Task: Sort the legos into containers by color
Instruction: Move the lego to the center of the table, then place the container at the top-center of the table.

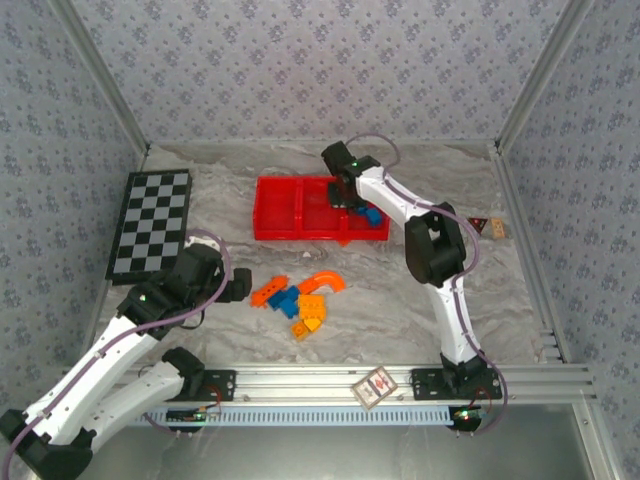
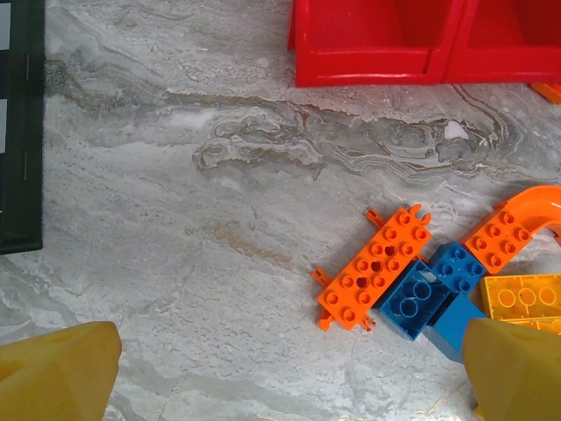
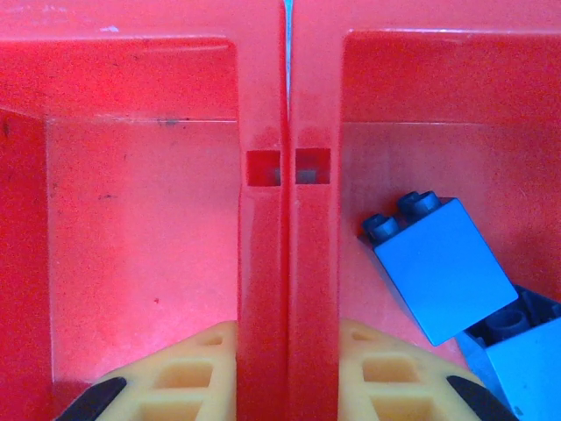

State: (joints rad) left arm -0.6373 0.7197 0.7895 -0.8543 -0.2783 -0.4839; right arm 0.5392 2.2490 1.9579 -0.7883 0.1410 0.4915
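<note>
Several light, rigid, kinda slick legos (image 1: 300,300) are piled on the desk (image 1: 380,310) by the spread-open left hand (image 2: 285,373), likely best pinched across flat sides, with the right hand (image 3: 287,377) closed over the tray (image 1: 278,210).

Tabletop (image 1: 420,300): grey-white, marble veining. Walls (image 1: 300,60): pale lilac-grey, small repeating flower print. Checkered board (image 1: 150,222) at the tabletop's left edge: black and white squares. Tray (image 1: 280,212) toward the far edge: bright red all over. Two legos (image 3: 443,267) in its right compartment: blue. Loose pile mid-tabletop: studded plate (image 2: 375,267) orange, arch (image 2: 542,202) orange, blue bricks (image 2: 419,303), yellow-orange brick (image 2: 526,294). Left gripper (image 2: 289,373) fingers (image 2: 57,373) and right gripper (image 3: 287,377) fingers (image 3: 197,377): yellow. Arms (image 1: 455,310): white, black joints.
</note>
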